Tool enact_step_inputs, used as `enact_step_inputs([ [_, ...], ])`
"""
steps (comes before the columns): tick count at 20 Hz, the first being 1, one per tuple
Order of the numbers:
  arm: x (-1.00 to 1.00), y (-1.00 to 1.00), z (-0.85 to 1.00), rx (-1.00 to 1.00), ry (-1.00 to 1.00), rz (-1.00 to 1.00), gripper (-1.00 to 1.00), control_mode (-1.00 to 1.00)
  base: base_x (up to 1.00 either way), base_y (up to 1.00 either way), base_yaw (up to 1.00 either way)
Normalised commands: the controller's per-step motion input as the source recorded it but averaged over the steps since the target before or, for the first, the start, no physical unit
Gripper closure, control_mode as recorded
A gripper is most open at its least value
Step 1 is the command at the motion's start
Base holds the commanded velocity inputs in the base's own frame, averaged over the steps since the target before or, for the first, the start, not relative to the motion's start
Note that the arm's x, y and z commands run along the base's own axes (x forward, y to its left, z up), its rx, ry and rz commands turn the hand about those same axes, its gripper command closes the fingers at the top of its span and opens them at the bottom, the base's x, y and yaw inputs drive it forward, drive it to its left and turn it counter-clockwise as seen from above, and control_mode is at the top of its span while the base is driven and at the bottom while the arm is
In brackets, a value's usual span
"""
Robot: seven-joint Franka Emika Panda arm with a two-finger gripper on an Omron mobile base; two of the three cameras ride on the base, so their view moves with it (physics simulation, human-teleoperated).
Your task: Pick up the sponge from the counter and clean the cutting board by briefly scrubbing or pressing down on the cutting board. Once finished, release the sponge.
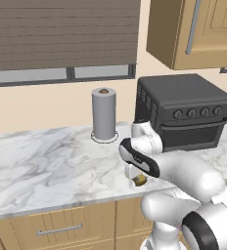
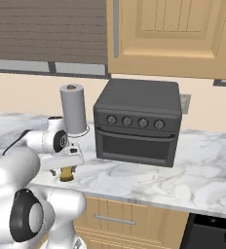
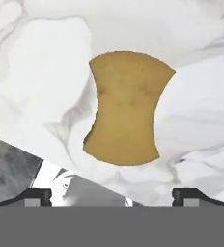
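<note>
The mustard-yellow sponge lies flat on the white marble counter, close to its front edge. In the hand view it sits straight ahead of my gripper, whose two dark fingertips stand wide apart with nothing between them. From the left base view the sponge peeks out just under the hand, and the gripper hovers right above it. The right base view has the sponge below the hand too. The cutting board is out of view.
A dark toaster oven stands at the back right of the counter, with a paper towel roll to its left. Wall cabinets hang above. The counter's front edge runs just beside the sponge.
</note>
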Motion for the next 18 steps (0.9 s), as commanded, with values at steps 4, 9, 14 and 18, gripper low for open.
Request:
enact_step_inputs([
  [4,0.54,0.16,-0.32,0.0,0.12,0.0,-1.0,-1.0,0.0,0.0,0.0],
  [9,0.43,0.12,-0.2,0.0,0.07,0.0,-1.0,-1.0,0.0,0.0,0.0],
  [14,0.04,0.0,-0.35,0.0,0.05,0.0,-1.0,-1.0,0.0,0.0,0.0],
  [18,0.0,0.0,-0.36,0.0,0.0,0.0,-1.0,-1.0,0.0,0.0,0.0],
])
